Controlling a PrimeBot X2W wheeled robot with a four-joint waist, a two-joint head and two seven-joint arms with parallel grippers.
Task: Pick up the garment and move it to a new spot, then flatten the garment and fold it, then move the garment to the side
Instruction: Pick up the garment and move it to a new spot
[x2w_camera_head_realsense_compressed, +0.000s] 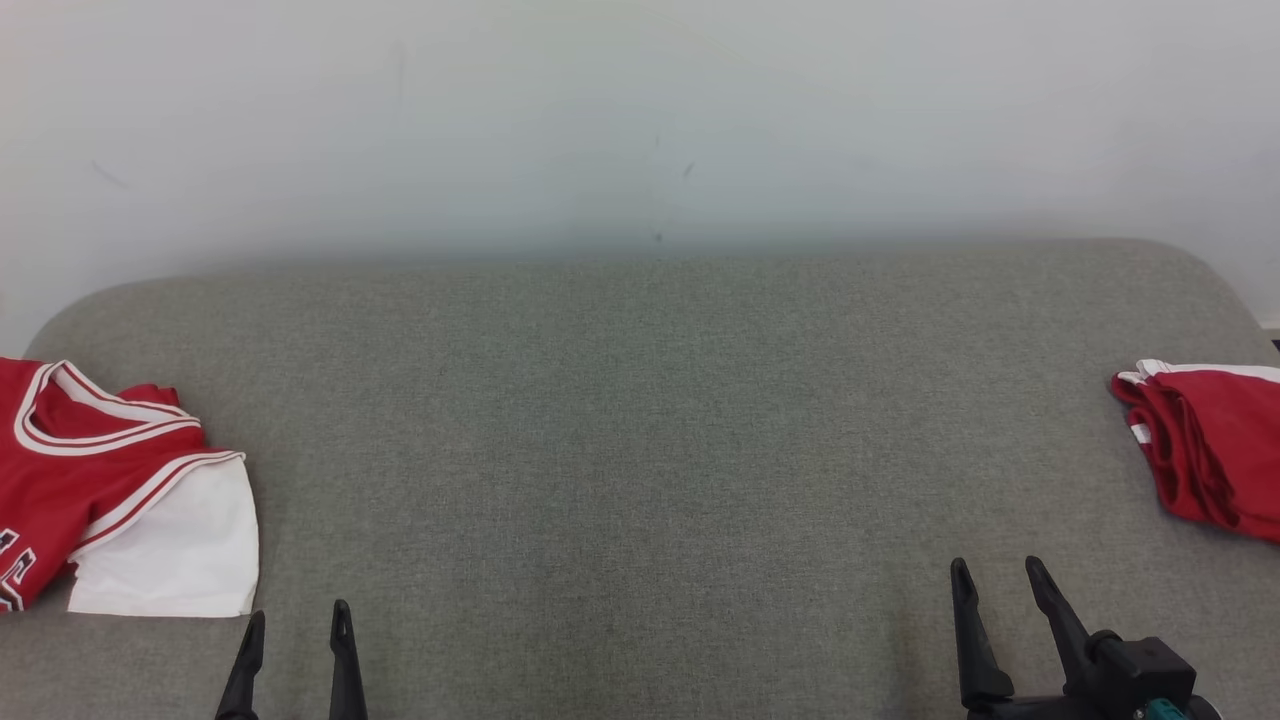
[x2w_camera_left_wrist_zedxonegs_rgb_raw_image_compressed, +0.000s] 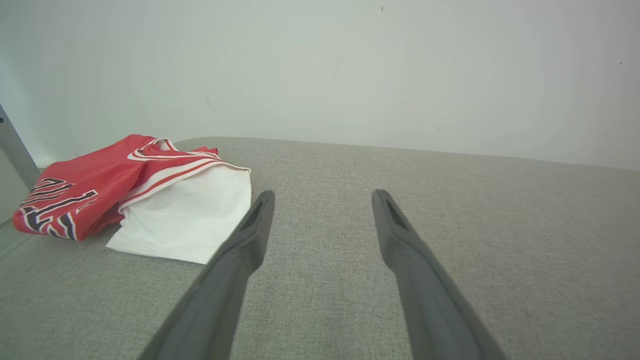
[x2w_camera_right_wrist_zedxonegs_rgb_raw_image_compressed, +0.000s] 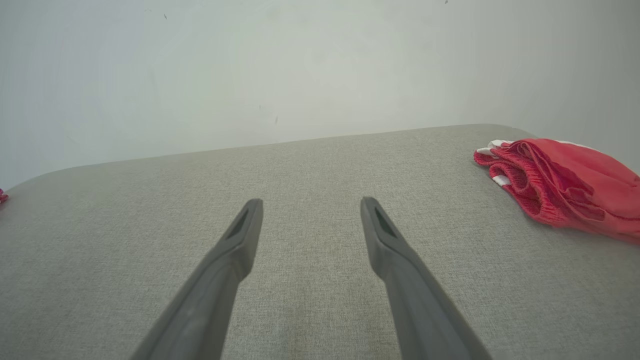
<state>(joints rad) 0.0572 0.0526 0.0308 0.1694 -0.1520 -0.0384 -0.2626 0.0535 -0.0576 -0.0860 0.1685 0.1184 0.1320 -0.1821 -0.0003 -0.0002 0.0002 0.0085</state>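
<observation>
Bare cushion (x2w_camera_head_realsense_compressed: 640, 450) between jersey (x2w_camera_head_realsense_compressed: 80, 470) and shorts (x2w_camera_head_realsense_compressed: 1215, 450)

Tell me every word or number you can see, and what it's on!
Jersey: black letters or numbers edged in white, folded over and partly hidden; cannot be read.
Shorts: no writing seen.
White cloth: no writing seen.
Nothing here reads clearly enough to quote.
</observation>
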